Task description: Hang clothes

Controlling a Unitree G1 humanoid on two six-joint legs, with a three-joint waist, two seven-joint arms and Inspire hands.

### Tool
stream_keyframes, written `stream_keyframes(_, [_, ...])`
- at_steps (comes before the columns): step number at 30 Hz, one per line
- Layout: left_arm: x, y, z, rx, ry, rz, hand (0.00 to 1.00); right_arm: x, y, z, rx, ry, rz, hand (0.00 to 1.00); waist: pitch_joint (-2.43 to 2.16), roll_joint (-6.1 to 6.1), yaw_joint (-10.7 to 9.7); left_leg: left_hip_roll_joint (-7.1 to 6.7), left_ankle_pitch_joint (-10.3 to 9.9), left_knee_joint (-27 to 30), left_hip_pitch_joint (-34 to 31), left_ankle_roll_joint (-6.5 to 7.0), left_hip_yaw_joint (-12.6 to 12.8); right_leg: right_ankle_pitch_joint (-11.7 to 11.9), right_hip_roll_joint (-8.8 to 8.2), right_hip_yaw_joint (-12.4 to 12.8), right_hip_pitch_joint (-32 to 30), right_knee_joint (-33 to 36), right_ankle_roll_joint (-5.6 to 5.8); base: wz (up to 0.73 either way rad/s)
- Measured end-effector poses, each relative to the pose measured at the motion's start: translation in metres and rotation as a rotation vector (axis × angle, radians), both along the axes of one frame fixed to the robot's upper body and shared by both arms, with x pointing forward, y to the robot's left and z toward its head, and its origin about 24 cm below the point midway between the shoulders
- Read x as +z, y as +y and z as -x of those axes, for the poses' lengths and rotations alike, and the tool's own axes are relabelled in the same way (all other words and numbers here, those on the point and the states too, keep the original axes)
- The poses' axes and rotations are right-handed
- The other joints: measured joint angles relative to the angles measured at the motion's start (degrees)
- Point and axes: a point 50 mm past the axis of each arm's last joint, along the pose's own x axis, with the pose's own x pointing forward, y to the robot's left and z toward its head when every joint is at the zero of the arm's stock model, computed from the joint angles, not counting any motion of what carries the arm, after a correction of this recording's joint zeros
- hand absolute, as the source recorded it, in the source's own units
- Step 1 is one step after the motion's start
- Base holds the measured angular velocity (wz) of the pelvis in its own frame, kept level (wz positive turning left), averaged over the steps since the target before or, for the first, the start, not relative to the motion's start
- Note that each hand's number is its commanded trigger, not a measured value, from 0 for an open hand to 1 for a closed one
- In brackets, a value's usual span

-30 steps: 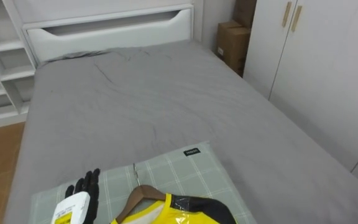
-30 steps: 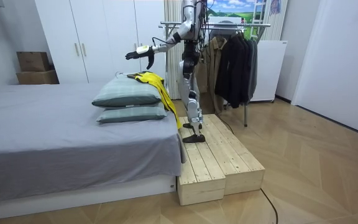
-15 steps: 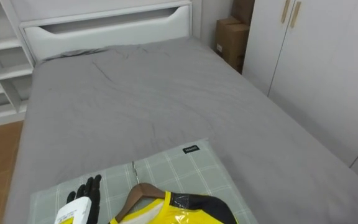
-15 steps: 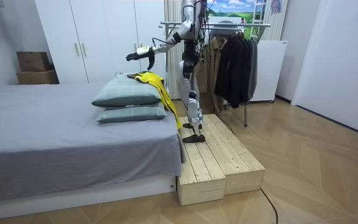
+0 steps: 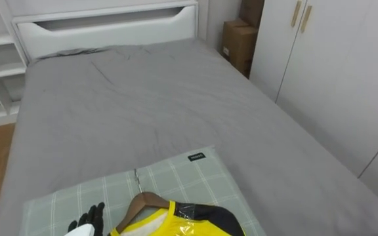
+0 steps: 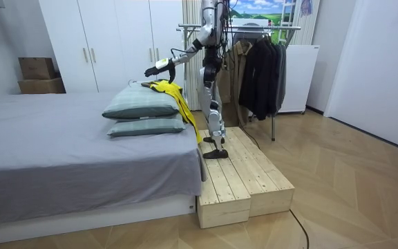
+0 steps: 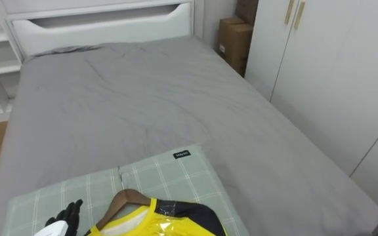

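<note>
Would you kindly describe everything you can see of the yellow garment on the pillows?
The yellow garment is bright, glossy fabric with black panels, on a wooden hanger whose metal hook points toward the headboard. It lies atop the checked green pillow, its lower part draping down the end of the bed. The left hand is open beside the hanger; contact is unclear.

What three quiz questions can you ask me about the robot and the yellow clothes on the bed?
1. True or false: the yellow garment lies on the checked pillow.
2. Pick one: the wooden hanger is A) inside the garment's neck, B) on the floor, C) on the cupboard door.
3. Fill in: the left hand is over the pillow with its fingers ____ (straight or curled).
Key: 1 true; 2 A; 3 straight.
</note>
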Motion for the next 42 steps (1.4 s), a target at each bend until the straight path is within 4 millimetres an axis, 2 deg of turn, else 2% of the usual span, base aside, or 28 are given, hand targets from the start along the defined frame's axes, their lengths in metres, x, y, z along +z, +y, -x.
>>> stream_keyframes(10, [0.003, -0.011, -0.017, -0.015, -0.026, 0.032, 0.00, 0.001, 0.002, -0.006, 0.010, -0.024, -0.002, 0.00, 0.08, 0.23, -0.53, 0.00, 0.03, 0.06, -1.63, 0.03, 0.18, 0.12, 0.02, 0.55, -1.90, 0.18, -0.04, -0.01])
stream_keyframes(16, [-0.001, -0.010, -0.016, 0.001, -0.007, 0.049, 0.00, 0.001, 0.003, -0.006, 0.014, -0.026, 0.002, 0.00, 0.12, 0.24, -0.49, 0.00, 0.03, 0.01, -1.80, 0.04, 0.12, 0.19, 0.05, 0.71, -2.23, 0.15, -0.11, -0.01])
stream_keyframes(20, [0.004, -0.009, -0.027, 0.036, -0.053, 0.085, 0.00, 0.002, 0.005, -0.014, 0.059, -0.037, 0.031, 0.00, 0.30, 0.72, -0.33, 0.00, 0.03, 0.49, -3.30, 0.04, -0.19, 0.58, 0.04, 0.20, -3.17, 0.15, -0.14, 0.02])
stream_keyframes(21, [0.008, -0.009, -0.033, 0.036, -0.084, 0.088, 0.00, 0.002, 0.005, -0.020, 0.078, -0.050, 0.037, 0.00, 0.22, 0.92, -0.31, 0.01, 0.08, 1.01, -4.29, 0.11, -0.16, 0.83, 0.03, 0.30, -4.29, 0.30, -0.20, 0.00])
stream_keyframes(24, [0.017, -0.012, -0.048, 0.017, -0.141, 0.092, 0.00, 0.005, 0.008, -0.033, 0.146, -0.069, 0.053, 0.00, 0.46, 1.65, -0.32, 0.00, 0.49, 1.03, -6.27, 0.52, -0.12, 1.24, -0.03, 0.39, -6.63, 1.01, -0.26, -0.01])
stream_keyframes(26, [0.018, -0.011, -0.053, 0.015, -0.144, 0.086, 0.00, 0.005, 0.009, -0.035, 0.167, -0.066, 0.056, 0.00, 0.45, 1.68, -0.35, -0.06, 0.72, 1.05, -7.13, 0.49, 0.06, 1.25, -0.07, 0.34, -7.51, 1.18, -0.27, 0.00])
stream_keyframes(29, [0.016, -0.007, -0.055, 0.031, -0.128, 0.072, 0.00, 0.005, 0.008, -0.036, 0.177, -0.069, 0.059, 0.00, 0.50, 1.67, -0.35, -0.05, 0.80, 1.44, -8.45, 0.49, 0.06, 1.28, -0.09, 0.37, -8.82, 1.55, -0.32, 0.00])
stream_keyframes(34, [0.014, 0.009, -0.056, 0.066, -0.110, 0.018, 0.00, 0.007, 0.012, -0.044, 0.206, -0.079, 0.056, 0.00, 0.92, 0.91, -0.33, -0.04, 0.82, 2.02, -9.97, 0.52, -0.02, 1.28, -0.22, 0.51, -10.54, 2.20, -0.33, 0.00])
stream_keyframes(42, [0.009, 0.021, -0.050, 0.112, -0.075, -0.021, 0.00, 0.008, 0.014, -0.054, 0.252, -0.066, 0.065, 0.00, 0.89, 0.42, -0.24, -0.04, 0.83, 2.11, -11.47, 0.53, -0.05, 1.33, -0.24, 0.51, -12.02, 2.16, -0.39, 0.00])
